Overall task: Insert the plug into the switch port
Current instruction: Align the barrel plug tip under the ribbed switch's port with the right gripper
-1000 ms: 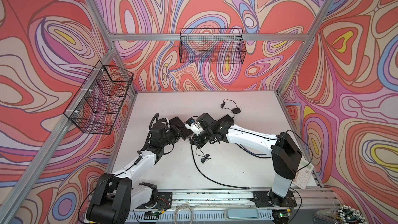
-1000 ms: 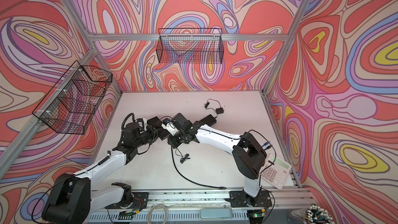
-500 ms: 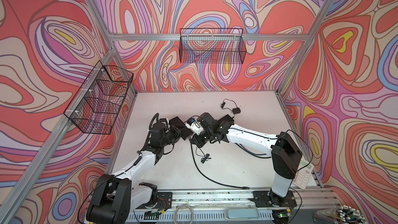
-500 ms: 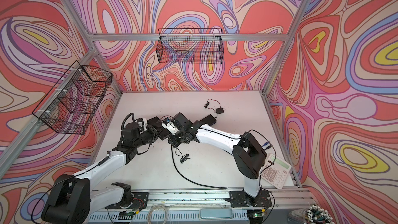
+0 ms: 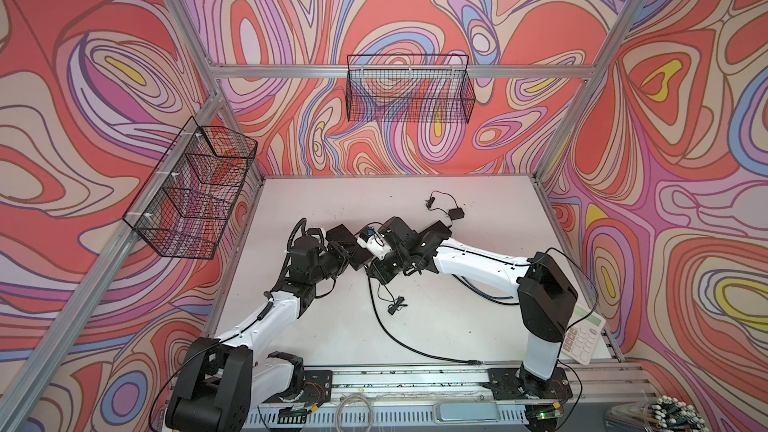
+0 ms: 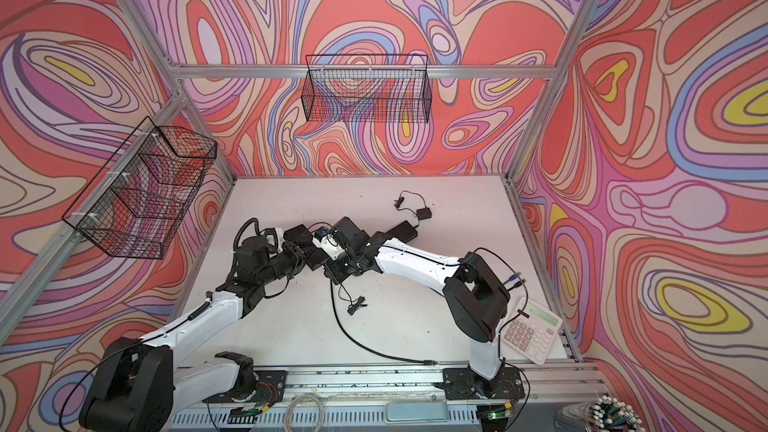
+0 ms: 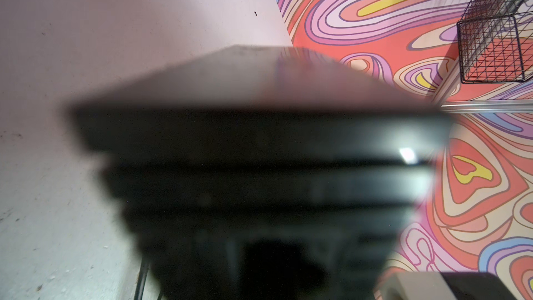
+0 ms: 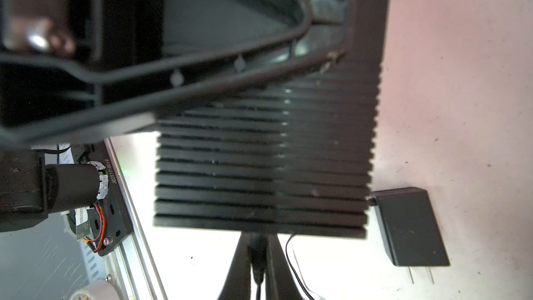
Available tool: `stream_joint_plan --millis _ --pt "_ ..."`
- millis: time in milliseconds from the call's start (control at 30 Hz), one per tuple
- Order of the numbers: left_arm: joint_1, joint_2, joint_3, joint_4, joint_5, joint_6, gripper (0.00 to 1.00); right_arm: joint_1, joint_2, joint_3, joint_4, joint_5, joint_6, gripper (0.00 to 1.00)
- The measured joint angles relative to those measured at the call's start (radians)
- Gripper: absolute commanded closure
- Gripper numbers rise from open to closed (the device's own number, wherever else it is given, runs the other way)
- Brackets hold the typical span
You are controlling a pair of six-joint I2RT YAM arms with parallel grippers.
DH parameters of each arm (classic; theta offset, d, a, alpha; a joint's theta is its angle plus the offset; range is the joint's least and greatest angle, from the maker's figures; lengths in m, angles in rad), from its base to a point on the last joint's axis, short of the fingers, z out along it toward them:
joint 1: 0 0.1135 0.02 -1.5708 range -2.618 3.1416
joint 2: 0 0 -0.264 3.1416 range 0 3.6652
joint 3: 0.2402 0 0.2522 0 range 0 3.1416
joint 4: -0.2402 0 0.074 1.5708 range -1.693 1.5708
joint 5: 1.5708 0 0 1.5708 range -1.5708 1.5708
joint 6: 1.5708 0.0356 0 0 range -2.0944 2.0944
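- The right gripper is closed on the plug, with the fingers pinched on its body.
- The plug's nose is straight ahead of those fingers, at the near edge of the switch. Whether it is seated cannot be told.
- The left gripper is closed on the switch, which fills the view just ahead of its fingers.
- The plug looks small, light and stiff. It is best held on the body near the nose so it cannot pivot.
- The cable is limp and trails behind the right gripper. Its drag could twist the plug.
- The switch is a rigid ribbed box, likely light. It needs the left grip's bracing against the push.
- The table is flat, white and scuffed.
- An adapter lies behind the right wrist.
- The 2 grippers nearly touch, so there is little room between them. There is open space around them.
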State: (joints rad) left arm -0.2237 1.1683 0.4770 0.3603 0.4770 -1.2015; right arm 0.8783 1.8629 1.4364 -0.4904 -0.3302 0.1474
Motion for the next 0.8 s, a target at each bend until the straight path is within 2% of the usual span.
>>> stream_joint_plan --millis 800 --pt "0.000 0.010 0.000 0.003 -0.002 0.003 0.77 0.000 0.000 0.007 -0.007 0.000 0.000 1.00"
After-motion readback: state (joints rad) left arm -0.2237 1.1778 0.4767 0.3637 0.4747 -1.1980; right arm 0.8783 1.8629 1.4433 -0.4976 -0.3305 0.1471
